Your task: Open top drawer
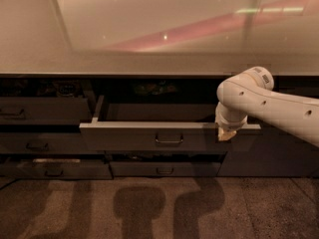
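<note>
In the single camera view, a long pale glossy counter [149, 59] runs across the top, with banks of dark drawers under it and a speckled brown floor [149, 203] below, crossed by shadows.

The top drawer [129, 137], a wide dark grey-brown flat front on a long shallow tray, stands well out of the counter. Its tray is open to view behind the front, so I judge the opening largely done.

My white arm [279, 108] reaches in from the right of the picture. My pincer [227, 133] sits at the top rim of the drawer front, near its right end. I cannot tell whether it is spread, pressed together or pinching the rim.

The front's long axis runs across the picture. Its small rectangular loop handle [168, 139] lies at the centre, to the left of my pincer and slightly lower. Any further pull would run straight out from the counter, toward the camera, square to that long axis.
</note>
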